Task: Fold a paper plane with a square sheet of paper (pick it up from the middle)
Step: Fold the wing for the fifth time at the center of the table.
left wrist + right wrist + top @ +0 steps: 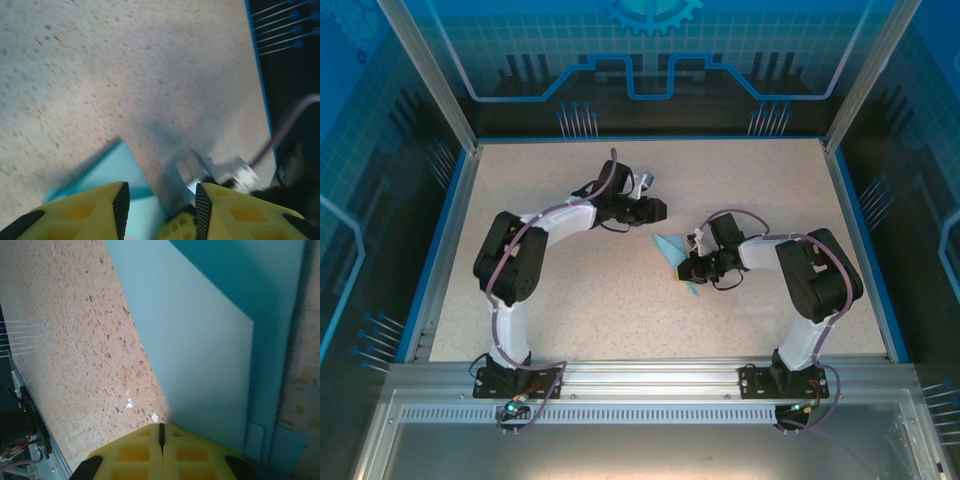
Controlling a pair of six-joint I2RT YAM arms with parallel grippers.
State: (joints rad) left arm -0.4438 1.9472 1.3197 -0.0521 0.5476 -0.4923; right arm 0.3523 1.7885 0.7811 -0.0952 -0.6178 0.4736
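At three o'clock of the table (560,320) centre, floppy light paper (670,246) meets the pressed-together right gripper (161,429); the spread left gripper (161,200) should pinch its crease.

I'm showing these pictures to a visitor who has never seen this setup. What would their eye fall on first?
The light-blue paper, partly folded, stands out against the speckled beige table, lying right of its middle. The right tool sits shut at the paper's edge. The left tool hovers close by with its yellow fingers apart.
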